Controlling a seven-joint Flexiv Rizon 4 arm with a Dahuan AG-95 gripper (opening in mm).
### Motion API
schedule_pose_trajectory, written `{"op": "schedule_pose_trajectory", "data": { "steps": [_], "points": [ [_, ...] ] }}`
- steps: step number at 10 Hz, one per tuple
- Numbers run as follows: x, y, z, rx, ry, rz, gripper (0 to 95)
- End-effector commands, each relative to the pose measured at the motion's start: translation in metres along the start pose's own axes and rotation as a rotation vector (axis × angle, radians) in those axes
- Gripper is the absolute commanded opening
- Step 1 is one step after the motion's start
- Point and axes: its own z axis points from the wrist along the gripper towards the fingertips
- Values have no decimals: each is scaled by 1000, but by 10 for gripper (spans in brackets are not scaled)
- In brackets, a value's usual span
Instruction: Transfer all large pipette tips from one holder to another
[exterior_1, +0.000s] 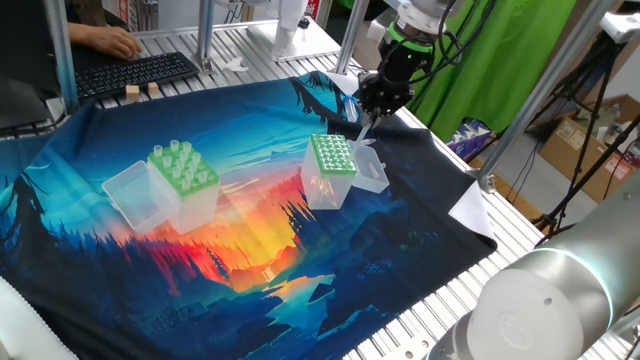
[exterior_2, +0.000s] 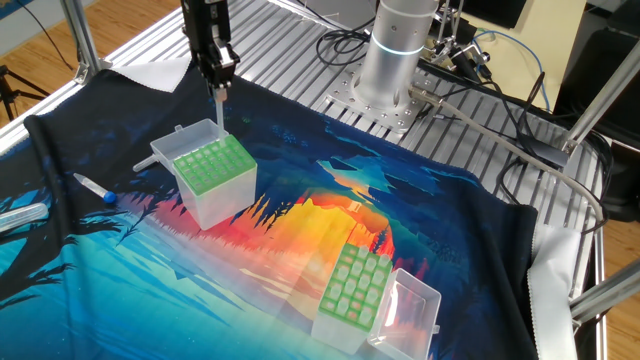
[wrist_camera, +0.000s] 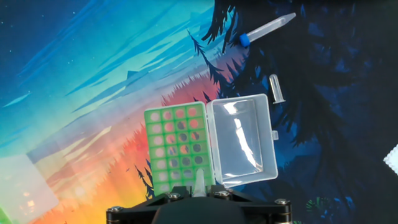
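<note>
Closing on one large pipette tip (exterior_2: 219, 112) right now, gripper (exterior_2: 217, 85) pinching it by the wide upper end, with the slim point hanging straight down below the fingers. Hovering directly above the narrower darker-green holder (exterior_2: 222, 195), tip end just over the top plate, not yet seated in any hole as far as both fixed views are showing.

Judging the handling: looking very light, thin-walled and smooth, so probably slipping or tilting easily in a loose pinch. Calling for a modest squeeze on the stiffer wide collar rather than on the flexible narrow end (a bent point would likely miss such small holes).

Checking the containers: showing a close grid of holes under the gripper in the hand view, some dark and some pale, with no way to tell whether any are filled. Lying flat beside that grid, the clear lid (wrist_camera: 242, 140), hinged open.

Sitting well apart from the gripper, across the printed cloth (exterior_1: 250, 260), the light-green holder (exterior_1: 200, 205). Standing upright in its wide holes, several more large tips (exterior_1: 176, 155), wide ends poking above the plate. Lying loose on the cloth past the open lid, a blue-capped tube (wrist_camera: 264, 30) and a small clear tube (wrist_camera: 278, 88).
</note>
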Motion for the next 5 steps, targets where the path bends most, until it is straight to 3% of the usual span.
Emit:
{"op": "schedule_pose_trajectory", "data": {
  "steps": [1,3,4,5],
  "points": [
    [1,0,0,2,-3,10,190],
    [3,1,-2,1,-2,21,190],
    [6,4,-4,2,-1,38,0],
    [10,9,-8,3,3,60,0]
  ]
}}
